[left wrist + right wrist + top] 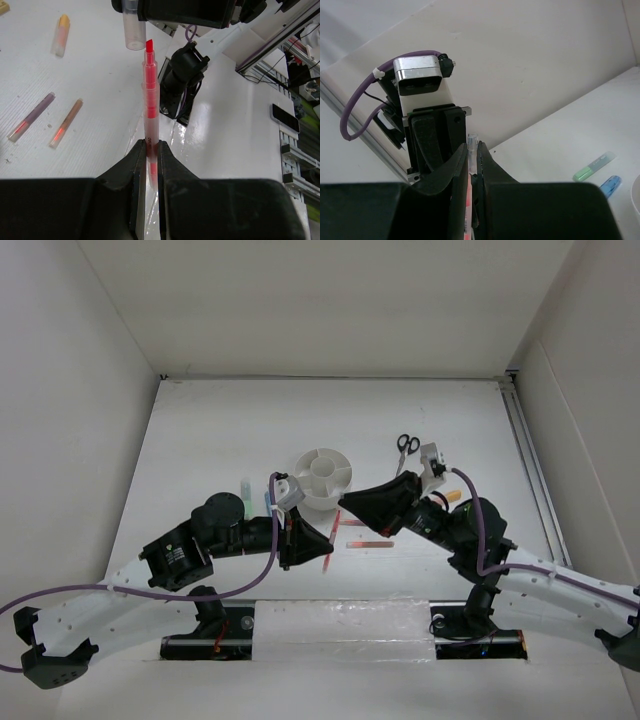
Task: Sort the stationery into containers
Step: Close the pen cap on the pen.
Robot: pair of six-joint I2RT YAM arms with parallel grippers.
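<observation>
My left gripper is shut on a thin pink-red pen with its tip bare. The pen points at my right gripper, which is shut on a clear pen cap. The cap hangs just left of the pen's tip, apart from it. In the top view both grippers, left and right, meet in front of the round white organizer. Scissors lie to its right. Green and blue markers lie to its left. The orange-yellow marker, two pens and the tan eraser lie on the table.
White walls close in the table on three sides. A metal rail runs along the right edge. The right arm's base stands just beyond the held pen. The green and blue markers show in the right wrist view.
</observation>
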